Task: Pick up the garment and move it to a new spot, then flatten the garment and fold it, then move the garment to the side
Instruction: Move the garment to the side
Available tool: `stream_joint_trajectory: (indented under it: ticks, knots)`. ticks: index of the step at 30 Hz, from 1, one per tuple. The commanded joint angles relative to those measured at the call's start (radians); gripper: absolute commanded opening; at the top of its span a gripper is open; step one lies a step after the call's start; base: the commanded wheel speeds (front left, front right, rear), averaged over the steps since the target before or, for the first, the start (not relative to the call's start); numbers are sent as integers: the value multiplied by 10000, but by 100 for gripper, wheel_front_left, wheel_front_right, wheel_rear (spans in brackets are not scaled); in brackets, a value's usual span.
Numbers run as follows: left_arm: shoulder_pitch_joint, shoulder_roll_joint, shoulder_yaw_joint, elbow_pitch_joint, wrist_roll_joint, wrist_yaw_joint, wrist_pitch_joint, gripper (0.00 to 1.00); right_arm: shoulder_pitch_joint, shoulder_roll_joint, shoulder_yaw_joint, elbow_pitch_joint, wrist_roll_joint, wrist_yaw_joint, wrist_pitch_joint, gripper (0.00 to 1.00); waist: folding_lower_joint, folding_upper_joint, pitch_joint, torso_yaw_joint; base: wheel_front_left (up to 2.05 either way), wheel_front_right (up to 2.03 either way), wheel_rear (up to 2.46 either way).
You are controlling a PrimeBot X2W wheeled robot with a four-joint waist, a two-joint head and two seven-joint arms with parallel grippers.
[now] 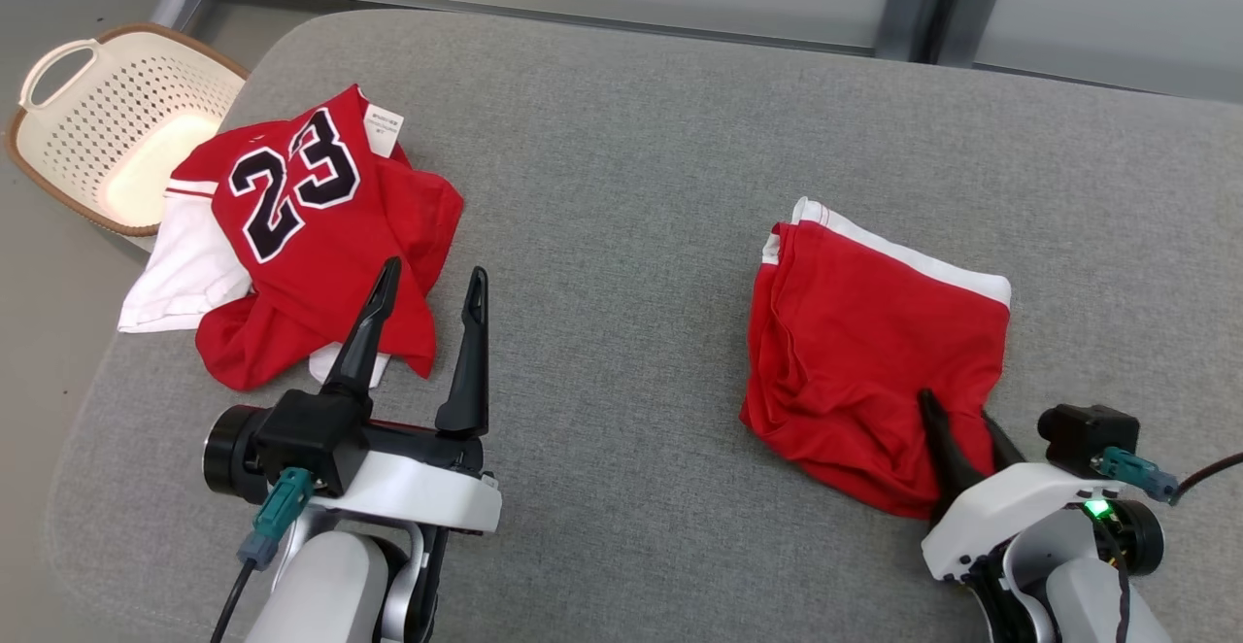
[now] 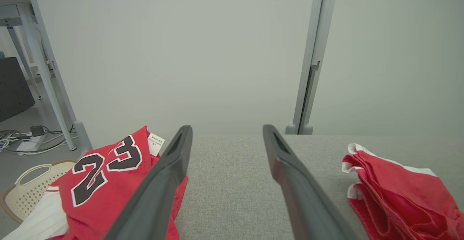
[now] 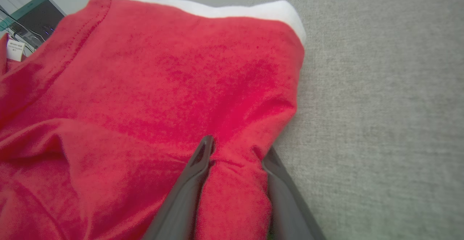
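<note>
Folded red garment (image 1: 874, 332) with a white edge sits on the right side of the grey table (image 1: 621, 138), a bit rumpled at the front. Fingers of the right gripper (image 3: 237, 147) pinch a ridge of it. The left gripper (image 1: 434, 271) has its fingers spread wide.

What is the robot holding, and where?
The right pincer straddles a near-edge fold of the folded red cloth garment; a firm grip cannot be told. The left pincer holds nothing.
</note>
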Motion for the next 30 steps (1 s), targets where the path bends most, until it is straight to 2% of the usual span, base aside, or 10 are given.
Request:
stream_joint_trajectory:
  ticks: [1,7,13,20,26,30]
  knots:
    - [-11,9,51,-49,86,-55,-41,100,277,127,193,359,28,0,125,0,0,-1,36,-129,0,0,0]
    - [6,134,202,-271,322,-125,-43,100,-58,-332,940,58,-158,-3,-289,0,0,-1,156,-1056,0,0,0]
    - [-147,362,192,-477,560,-211,-44,100,-302,-1009,2000,-227,-16,-14,-666,0,0,-1,236,-2703,0,0,0]
    - [-367,588,-93,-710,744,-350,256,100,-477,-1921,2658,-142,381,-9,-864,0,0,-1,343,-4459,0,0,0]
    - [-668,705,-381,-962,894,-542,615,100,-1038,-2415,3090,-45,668,-9,-1018,0,0,-1,653,-5249,0,0,0]
    - [-1078,744,-688,-1263,1088,-682,954,100,-2149,-3011,3590,321,863,-9,-1247,0,0,-1,1291,-5612,0,0,0]
